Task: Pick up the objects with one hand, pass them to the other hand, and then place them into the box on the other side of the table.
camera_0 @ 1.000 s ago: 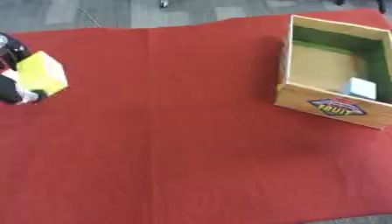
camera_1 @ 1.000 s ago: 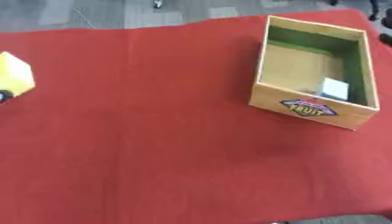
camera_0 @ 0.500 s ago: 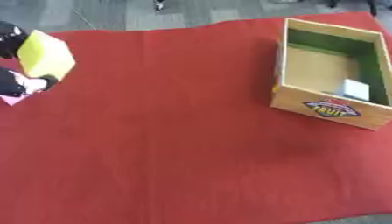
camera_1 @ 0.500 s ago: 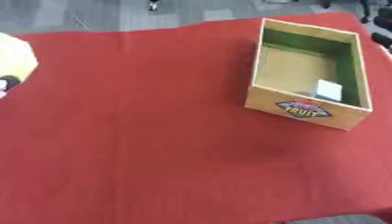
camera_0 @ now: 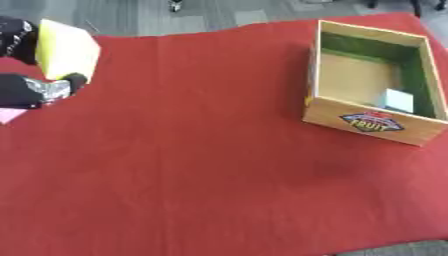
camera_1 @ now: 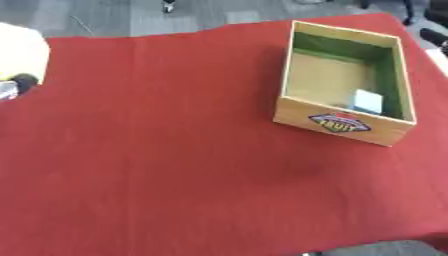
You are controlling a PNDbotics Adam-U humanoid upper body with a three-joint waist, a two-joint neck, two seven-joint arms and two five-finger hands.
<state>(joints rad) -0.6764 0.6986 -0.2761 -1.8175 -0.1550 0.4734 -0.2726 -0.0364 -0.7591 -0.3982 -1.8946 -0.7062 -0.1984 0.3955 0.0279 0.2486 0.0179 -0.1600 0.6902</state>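
Left robot hand (camera_0: 24, 87) clamped on yellow block (camera_0: 66, 50) at table's left edge, well apart from box (camera_0: 372, 122).

Head stereo pair, downward-facing.
The red table (camera_0: 219, 165) is viewed steeply from above by both eyes; the box (camera_1: 346, 85) is shared, shifted leftward in the right eye view.

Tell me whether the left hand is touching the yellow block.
Touching. The left eye view shows the left hand holding the yellow block at the table's left edge, with black fingers behind it and the thumb against its lower edge.
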